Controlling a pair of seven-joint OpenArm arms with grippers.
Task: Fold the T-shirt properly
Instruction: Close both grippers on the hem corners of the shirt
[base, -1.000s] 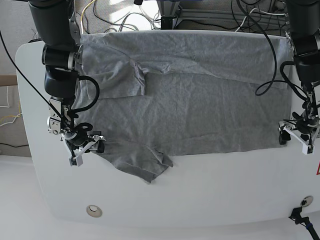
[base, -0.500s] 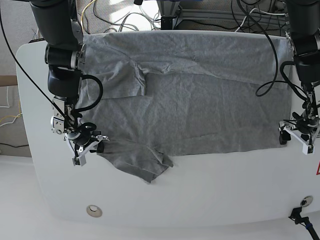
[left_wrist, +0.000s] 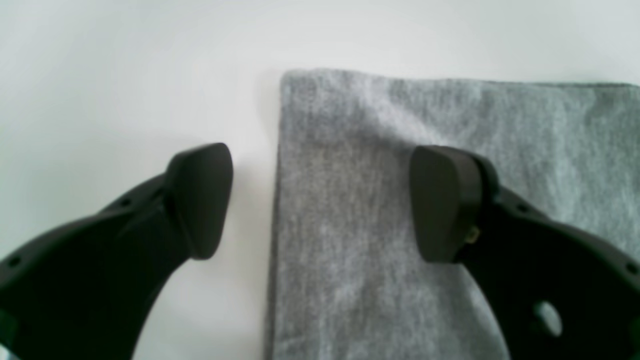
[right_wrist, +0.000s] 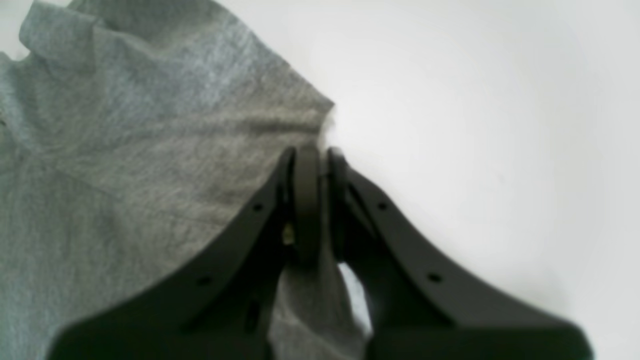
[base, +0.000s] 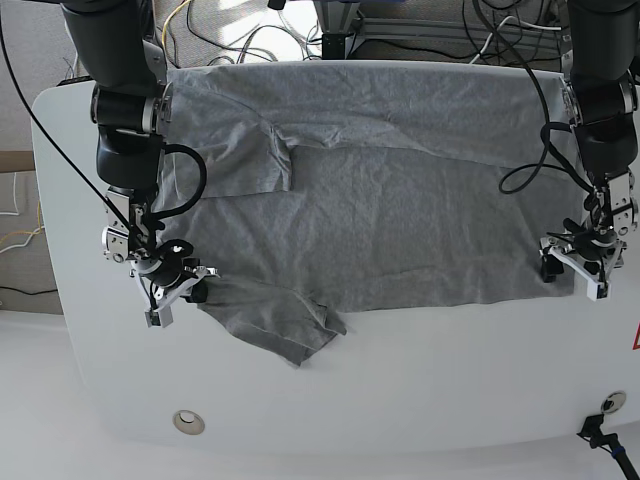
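The grey T-shirt (base: 400, 200) lies spread, plain side up, over the white table (base: 420, 390), one long fold running across its far part and a sleeve (base: 285, 325) bunched toward the near edge. Right gripper (right_wrist: 317, 165): jaws pressed together on the sleeve's edge, a pinch of grey cloth caught between the pads and trailing down behind them; the rest of the sleeve fans away to one side of the fingers (right_wrist: 305, 200), bare table on the other. In the base view this gripper (base: 178, 292) sits low at the sleeve's outer end. Left gripper (left_wrist: 320, 200): jaws wide apart, straddling the shirt's straight side edge near a corner, one fingertip (left_wrist: 200, 200) over bare table, the other over cloth. Whether either pad touches the surface cannot be told.
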